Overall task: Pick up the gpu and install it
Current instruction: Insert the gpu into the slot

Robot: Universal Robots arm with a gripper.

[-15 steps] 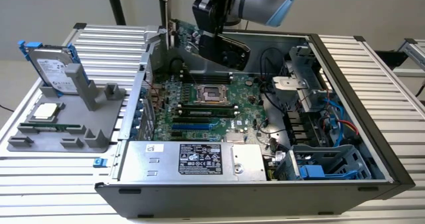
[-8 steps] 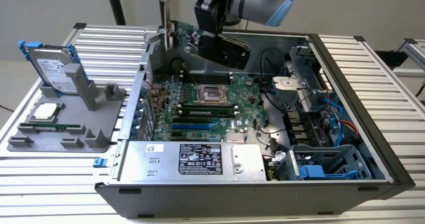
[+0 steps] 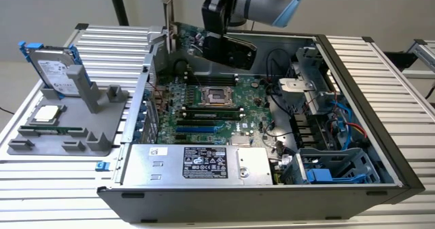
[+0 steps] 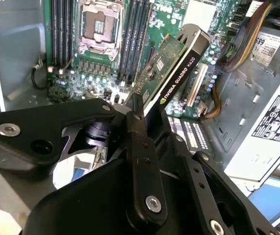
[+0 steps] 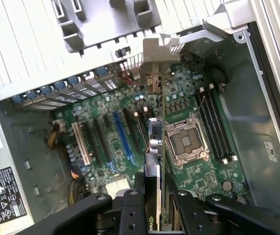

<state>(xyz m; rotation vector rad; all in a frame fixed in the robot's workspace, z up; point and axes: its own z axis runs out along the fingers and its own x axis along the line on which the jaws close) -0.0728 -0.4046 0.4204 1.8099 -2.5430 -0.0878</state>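
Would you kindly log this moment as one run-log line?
gripper: shut on gpu | gpu: held above motherboard inside case | install: not seated

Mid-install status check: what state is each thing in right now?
Thin gpu card, green board and black shroud: held above the green motherboard, not in a slot.
Black gripper: shut on the gpu card.
Dark grey computer case: open, side panel off.
Square metal processor socket: empty.
Silver hard drive with blue frame: upright in the grey holder.
Small square silver processor chip: flat on the holder.
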